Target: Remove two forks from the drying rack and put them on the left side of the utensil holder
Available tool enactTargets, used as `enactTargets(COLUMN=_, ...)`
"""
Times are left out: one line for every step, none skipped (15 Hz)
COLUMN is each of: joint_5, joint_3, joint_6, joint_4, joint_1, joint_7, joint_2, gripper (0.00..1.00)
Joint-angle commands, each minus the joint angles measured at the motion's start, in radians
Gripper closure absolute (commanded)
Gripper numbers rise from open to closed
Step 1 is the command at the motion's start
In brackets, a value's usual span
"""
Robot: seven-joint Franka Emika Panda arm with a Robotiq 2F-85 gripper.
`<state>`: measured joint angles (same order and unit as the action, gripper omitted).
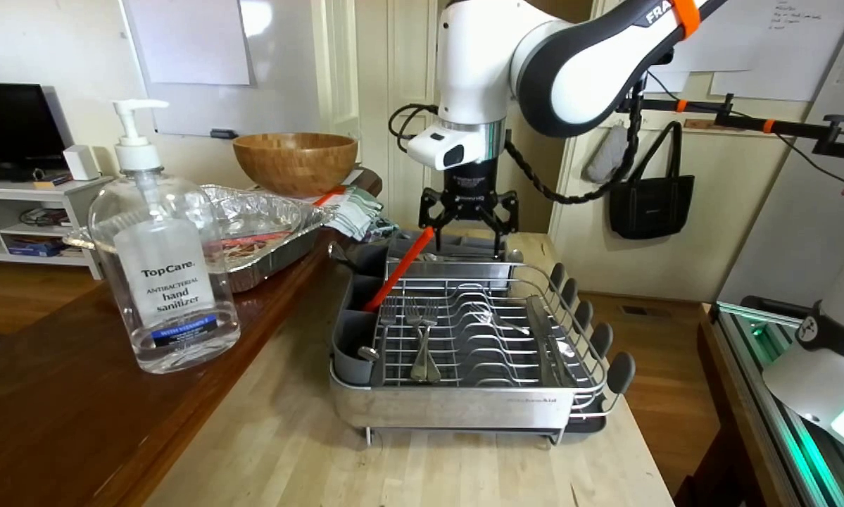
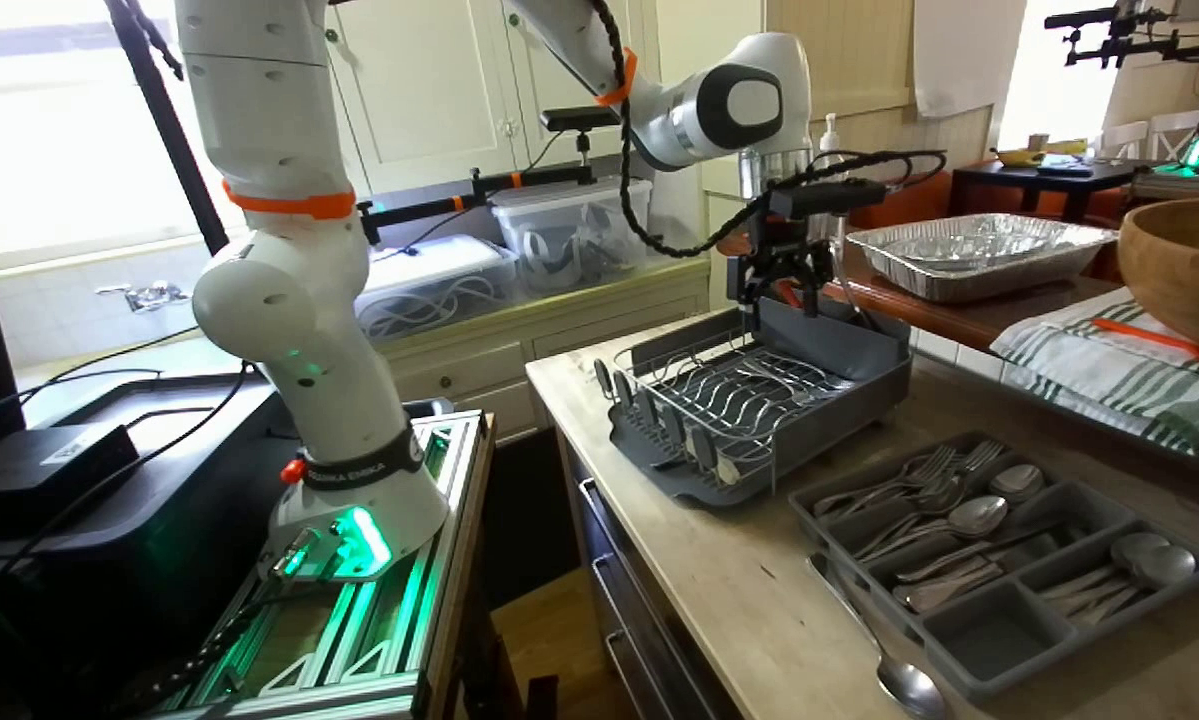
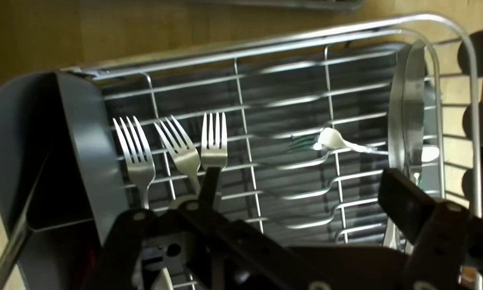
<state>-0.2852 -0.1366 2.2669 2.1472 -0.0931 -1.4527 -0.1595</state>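
Observation:
Several silvery forks lie in the drying rack (image 1: 457, 408). In the wrist view three lie side by side: a left fork (image 3: 140, 161), a middle fork (image 3: 185, 157) and a right fork (image 3: 214, 149). Another fork (image 1: 488, 317) lies tilted mid-rack. My gripper (image 1: 466, 243) is open and empty above the rack, fingers apart in the wrist view (image 3: 307, 187). One finger overlaps the right fork's handle there, hiding part of it. A narrow dark grey caddy (image 1: 355, 338) lines the rack's side. A grey divided tray (image 2: 999, 625) with sorted cutlery stands beyond the rack; I cannot tell which is the utensil holder.
An orange-red-handled utensil (image 1: 400, 271) sticks up from the caddy. Knives (image 1: 545, 345) lie in the rack. A loose spoon (image 2: 909, 685) lies beside the divided tray. A sanitizer bottle (image 1: 165, 282), foil pan (image 1: 274, 260) and wooden bowl (image 1: 295, 162) stand on the raised ledge.

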Motion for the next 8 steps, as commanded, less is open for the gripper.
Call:
enactTargets(joint_5=0.097, joint_3=-0.021, joint_6=0.118, joint_4=0.118, joint_1=0.0, joint_7=0.03, joint_2=0.014, gripper=0.0)
enactTargets(joint_5=0.11, joint_3=-0.029, joint_6=0.141, joint_4=0.144, joint_1=-0.006, joint_7=0.045, joint_2=0.013, gripper=0.0)
enactTargets(joint_5=0.117, joint_3=-0.032, joint_6=0.159, joint_4=0.16, joint_1=-0.006, joint_7=0.051, joint_2=0.011, gripper=0.0)
enactTargets(joint_5=0.107, joint_3=-0.03, joint_6=0.188, joint_4=0.176, joint_1=-0.005, joint_7=0.063, joint_2=0.011, gripper=0.0)
enactTargets(joint_5=0.126, joint_3=-0.033, joint_6=0.192, joint_4=0.179, joint_1=0.006, joint_7=0.018, joint_2=0.005, gripper=0.0)
enactTargets(joint_5=0.144, joint_3=-0.026, joint_6=0.178, joint_4=0.165, joint_1=0.026, joint_7=-0.036, joint_2=-0.005, gripper=0.0)
enactTargets(joint_5=0.145, joint_3=-0.022, joint_6=0.162, joint_4=0.158, joint_1=0.03, joint_7=-0.048, joint_2=-0.013, gripper=0.0)
enactTargets(joint_5=0.148, joint_3=-0.018, joint_6=0.159, joint_4=0.152, joint_1=0.035, joint_7=-0.066, joint_2=-0.019, gripper=0.0)
